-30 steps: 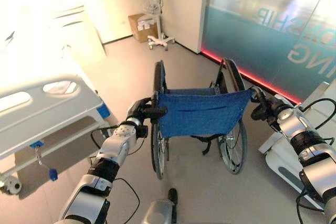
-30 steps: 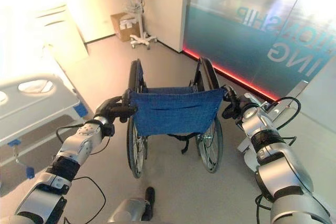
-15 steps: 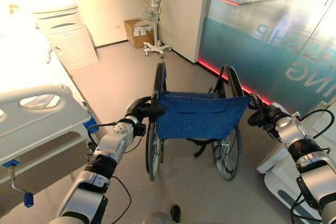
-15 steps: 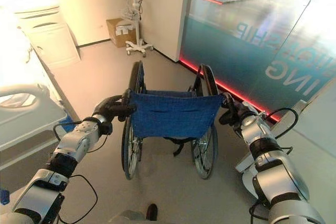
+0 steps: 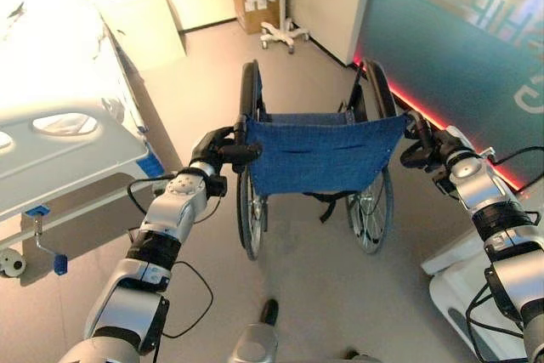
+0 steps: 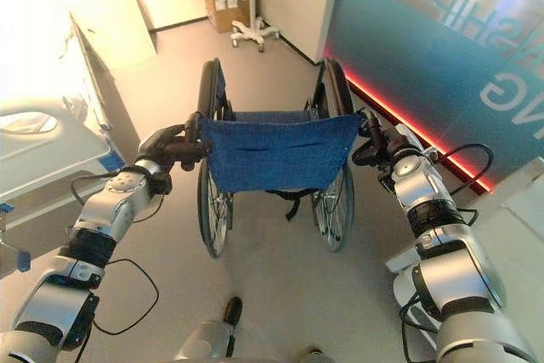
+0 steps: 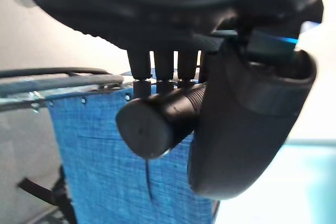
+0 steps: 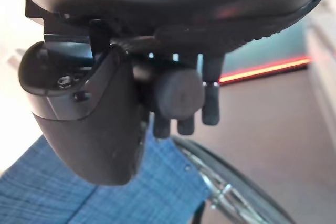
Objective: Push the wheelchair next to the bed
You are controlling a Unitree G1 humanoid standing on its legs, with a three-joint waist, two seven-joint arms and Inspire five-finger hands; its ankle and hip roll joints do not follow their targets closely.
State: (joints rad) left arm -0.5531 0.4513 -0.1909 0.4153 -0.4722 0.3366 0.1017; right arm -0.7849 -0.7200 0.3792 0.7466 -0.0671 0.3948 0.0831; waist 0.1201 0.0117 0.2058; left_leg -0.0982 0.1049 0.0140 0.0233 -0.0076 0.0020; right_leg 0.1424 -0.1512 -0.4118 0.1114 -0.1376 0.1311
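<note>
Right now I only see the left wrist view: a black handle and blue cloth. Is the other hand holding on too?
Observer: Yes, the right hand is curled round its own handle.
Operator: Where's the bed?
Observer: The bed is on the robot's left, with bare floor between it and the wheelchair.
Operator: What's ahead?
Observer: A wheeled stand stands far ahead by the wall.
</note>
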